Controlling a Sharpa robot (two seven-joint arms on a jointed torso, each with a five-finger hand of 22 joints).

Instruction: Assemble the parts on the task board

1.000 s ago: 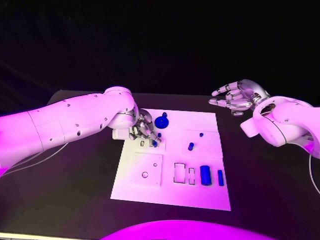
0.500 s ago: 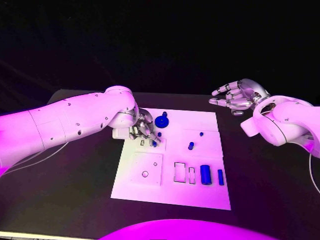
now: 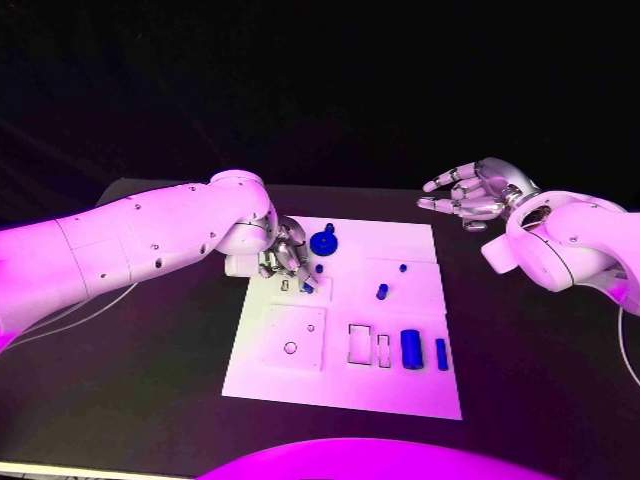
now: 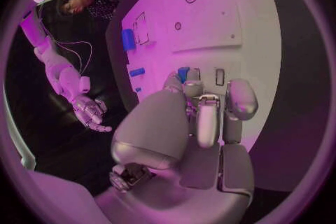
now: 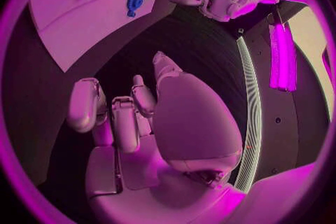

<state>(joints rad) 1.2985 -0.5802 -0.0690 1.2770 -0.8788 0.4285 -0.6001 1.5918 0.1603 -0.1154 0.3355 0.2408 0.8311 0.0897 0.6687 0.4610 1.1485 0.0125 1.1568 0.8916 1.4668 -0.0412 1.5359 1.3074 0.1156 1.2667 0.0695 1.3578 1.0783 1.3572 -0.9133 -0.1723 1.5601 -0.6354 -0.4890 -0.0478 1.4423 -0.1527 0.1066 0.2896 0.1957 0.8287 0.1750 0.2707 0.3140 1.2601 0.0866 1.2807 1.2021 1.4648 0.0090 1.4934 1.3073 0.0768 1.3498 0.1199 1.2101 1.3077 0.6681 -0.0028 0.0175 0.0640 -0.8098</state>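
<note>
Your task board lies on the tabletop under your left hand, whose fingertips pinch a small blue part above it. Your right hand hovers well aside, empty, fingers loosely spread.

1. A black table carried everything, its dark top stretching out on all sides of the board.
2. The white task board lay flat in the middle of it, longer edge running away from the robot.
3. The board's near edge sat well inside the table's near edge.
</note>
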